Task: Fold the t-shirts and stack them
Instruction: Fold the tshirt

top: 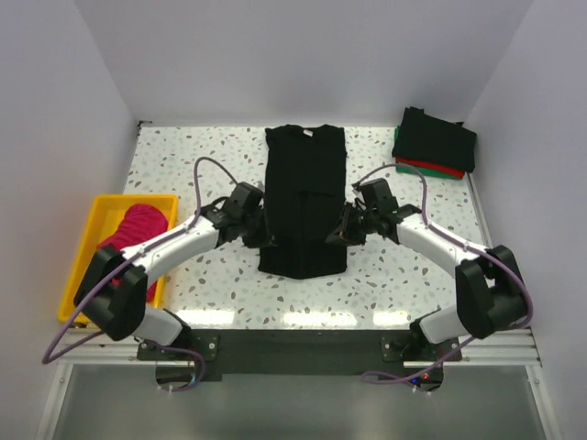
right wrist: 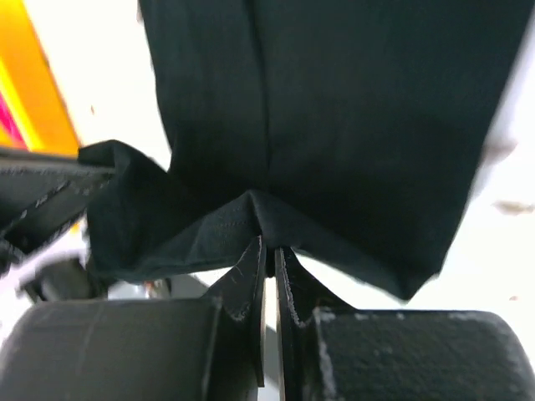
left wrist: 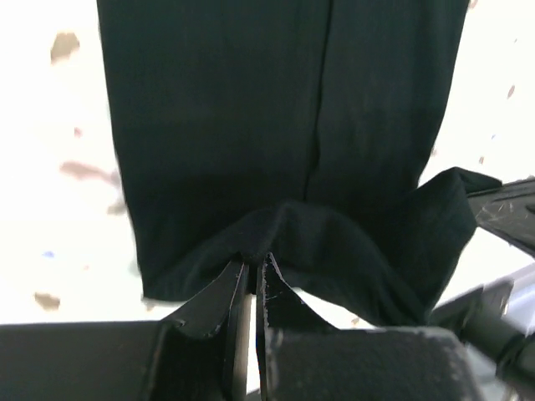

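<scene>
speckled table (top: 174,156) has the black t-shirt (top: 305,183) lying long and narrow dead centre. both arms reach in with elbows bent: left gripper (top: 261,231) at its 8 o'clock edge, right gripper (top: 346,225) at 4, each pinching a fold of it. folded stack (top: 436,142) sits at 2 o'clock.

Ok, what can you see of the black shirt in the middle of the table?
The black shirt is soft, plain dark cloth, folded lengthwise into a long narrow strip with the sleeves tucked in. Its far part lies on the speckled table, its near end held up off it, collar at the far end with a small white tag. Toward its near end, the left gripper and right gripper each pinch a side edge, the cloth bunched into a small peak there.
</scene>
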Robot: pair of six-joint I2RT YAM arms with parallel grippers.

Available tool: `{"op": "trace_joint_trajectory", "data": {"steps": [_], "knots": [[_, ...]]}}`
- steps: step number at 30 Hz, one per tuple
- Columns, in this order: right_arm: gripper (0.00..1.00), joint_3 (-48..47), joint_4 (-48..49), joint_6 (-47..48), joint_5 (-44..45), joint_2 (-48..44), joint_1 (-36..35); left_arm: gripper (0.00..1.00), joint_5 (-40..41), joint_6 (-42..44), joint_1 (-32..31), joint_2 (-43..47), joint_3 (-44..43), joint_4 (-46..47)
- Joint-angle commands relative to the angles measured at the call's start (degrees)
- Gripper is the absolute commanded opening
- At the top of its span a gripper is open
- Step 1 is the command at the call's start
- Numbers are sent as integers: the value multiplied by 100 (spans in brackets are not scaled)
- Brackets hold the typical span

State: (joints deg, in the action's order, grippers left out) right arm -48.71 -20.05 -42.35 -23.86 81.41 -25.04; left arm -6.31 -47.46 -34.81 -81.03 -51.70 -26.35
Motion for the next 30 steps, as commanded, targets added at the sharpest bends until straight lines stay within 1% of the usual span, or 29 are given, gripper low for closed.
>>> {"op": "trace_joint_trajectory", "data": {"steps": [1,3,4,9,12,16,24,30], "knots": [[0,-594,520,147,513,549,244,0,331,106,210,-664,-707,543],[0,-806,642,157,566,814,429,0,376,36,281,-1157,-928,613],[0,-859,721,131,479,1103,508,0,454,9,308,-1299,-1129,648],[0,-1254,1003,121,329,1781,869,0,507,-88,571,-2002,-1588,719],[0,-1570,1021,113,277,2080,992,0,543,-62,712,-2188,-1852,640],[0,-1729,1074,43,162,2230,1141,0,587,26,905,-2276,-2106,622],[0,-2159,1056,-54,57,2450,1299,0,516,220,1046,-2706,-2818,438],[0,-2529,1038,-116,-40,2863,1467,0,437,325,1151,-3128,-3240,367]]}}
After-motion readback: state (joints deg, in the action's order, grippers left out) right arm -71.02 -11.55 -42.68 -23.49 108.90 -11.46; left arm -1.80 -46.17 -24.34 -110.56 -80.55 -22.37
